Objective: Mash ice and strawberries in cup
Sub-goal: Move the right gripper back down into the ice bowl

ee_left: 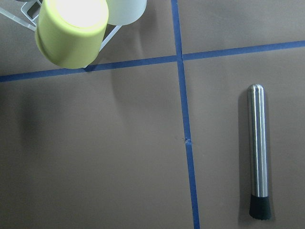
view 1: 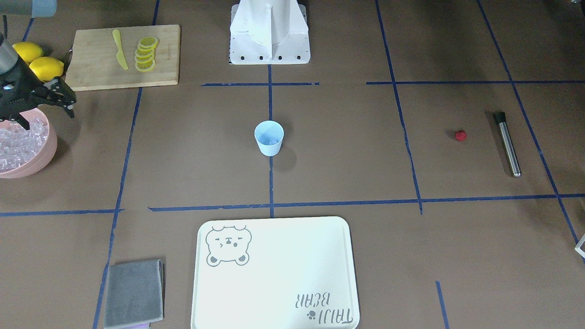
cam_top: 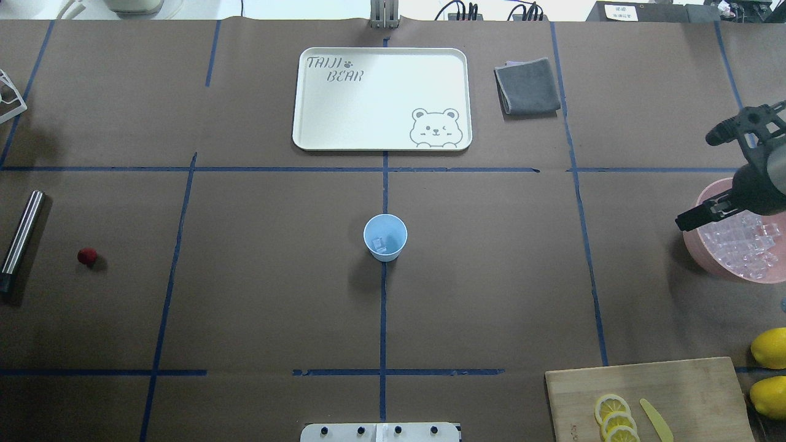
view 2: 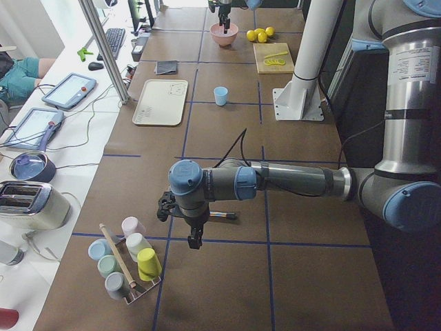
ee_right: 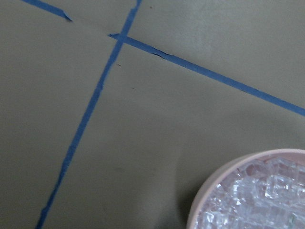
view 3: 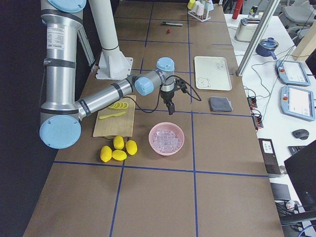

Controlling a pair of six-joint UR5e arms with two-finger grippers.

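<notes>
Spread wide, gripping nothing: right jaws, raised near rim of pink bowl (view 1: 45,157) of ice (view 1: 18,146), cup (view 1: 269,144) well apart from them. Impossible to tell for left jaws, metal rod (ee_left: 259,148) close by.

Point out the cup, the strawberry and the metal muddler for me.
cup (view 1: 269,148): front-facing view, on its outer wall.
strawberry (cam_top: 87,256): overhead view, middle of the berry.
metal muddler (view 1: 508,146): front-facing view, midway along its steel shaft.
</notes>
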